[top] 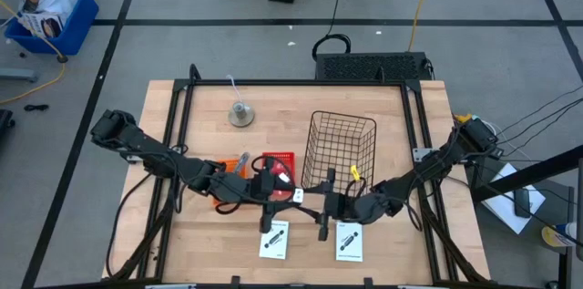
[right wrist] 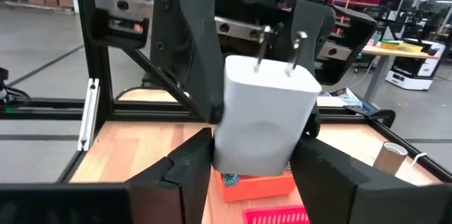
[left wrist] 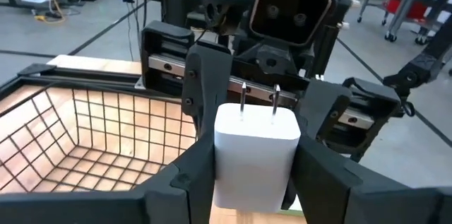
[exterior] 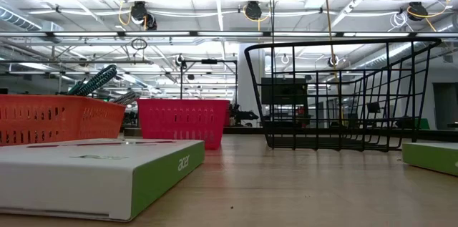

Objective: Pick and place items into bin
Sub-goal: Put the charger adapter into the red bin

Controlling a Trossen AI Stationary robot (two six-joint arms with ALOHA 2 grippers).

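A small white block with two metal prongs (top: 298,195) is held in the air over the table's middle, between the two arms. My left gripper (left wrist: 254,181) comes from the left and my right gripper (right wrist: 258,171) from the right, and both stand around the block. Two white cards lie flat near the front edge (top: 275,240) (top: 349,242). A teal-handled tool (exterior: 96,80) and a grey one stick up out of the orange basket (top: 226,190). The black wire bin (top: 342,148) stands right of centre. My left gripper pinches the block's lower body (left wrist: 222,181) between its two fingers, coming level from the table's left. The block stands upright, prongs up, clear of the table. My right gripper has its fingers (left wrist: 203,104) against the same block's two sides (right wrist: 226,153), level from the table's right; the block's lower part sits between them.
A red basket (top: 279,166) stands beside the orange one. A round grey bell-like object (top: 241,115) stands at the far left. A yellow tag (top: 355,173) hangs on my right arm, by the gripper. A black frame (top: 182,125) borders the table.
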